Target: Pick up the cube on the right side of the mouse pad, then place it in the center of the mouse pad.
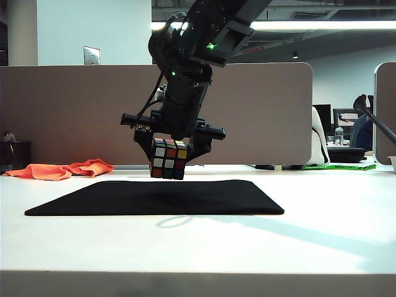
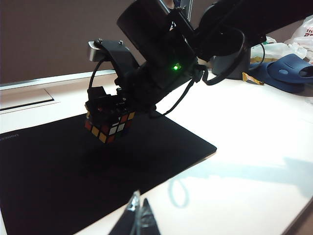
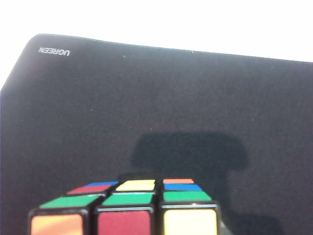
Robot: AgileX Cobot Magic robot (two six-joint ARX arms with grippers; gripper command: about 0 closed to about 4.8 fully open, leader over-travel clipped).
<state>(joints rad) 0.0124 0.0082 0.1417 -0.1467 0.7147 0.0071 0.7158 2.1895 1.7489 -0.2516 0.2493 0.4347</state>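
The cube [image 1: 168, 159], black-framed with coloured stickers, hangs a little above the black mouse pad [image 1: 154, 198], over its far middle part. My right gripper [image 1: 171, 162] points down and is shut on it, one finger on each side. The left wrist view shows the same grip on the cube [image 2: 108, 125] over the mouse pad [image 2: 63, 181]. In the right wrist view the cube [image 3: 127, 210] fills the near edge and throws a shadow on the mouse pad [image 3: 146, 98]; the fingers are hidden there. My left gripper [image 2: 138, 209] stays back well above the table, its tips together and holding nothing.
An orange cloth [image 1: 62, 169] lies on the table behind the pad's left end. A beige partition [image 1: 74, 111] closes the back. Green and dark items [image 1: 340, 164] sit far right. Blue objects [image 2: 288, 71] lie beyond the pad on the white table [image 2: 254, 147].
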